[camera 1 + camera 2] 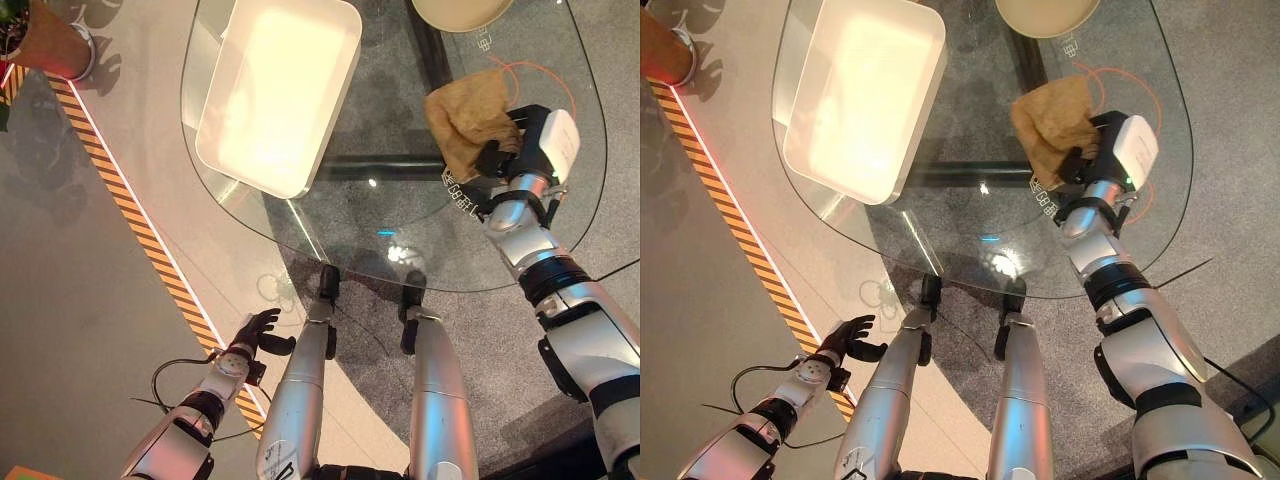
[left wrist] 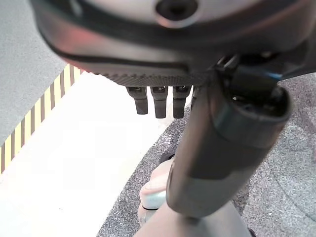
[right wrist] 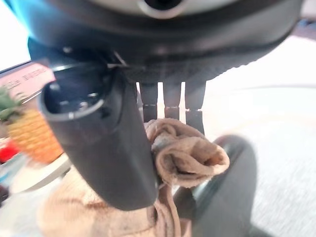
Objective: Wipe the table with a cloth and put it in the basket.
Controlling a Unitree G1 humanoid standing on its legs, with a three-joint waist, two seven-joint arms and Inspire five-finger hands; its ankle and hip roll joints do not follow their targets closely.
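A tan cloth (image 1: 465, 120) lies bunched on the right part of the glass table (image 1: 400, 235). My right hand (image 1: 520, 145) holds its near edge. In the right wrist view a fold of the cloth (image 3: 190, 155) is pinched between the thumb (image 3: 98, 148) and the fingers (image 3: 173, 101). The white rectangular basket (image 1: 250, 178) stands on the table's left part, about a hand's length from the cloth. My left hand (image 1: 255, 335) is held beside the table's near-left edge, at about the height of its top, fingers relaxed and holding nothing.
A round beige plate (image 1: 460, 10) sits at the table's far edge, just beyond the cloth. A thin orange loop (image 1: 545, 72) lies under the glass to the right of the cloth. A potted plant (image 1: 50, 40) and striped floor tape (image 1: 130, 205) are on the left.
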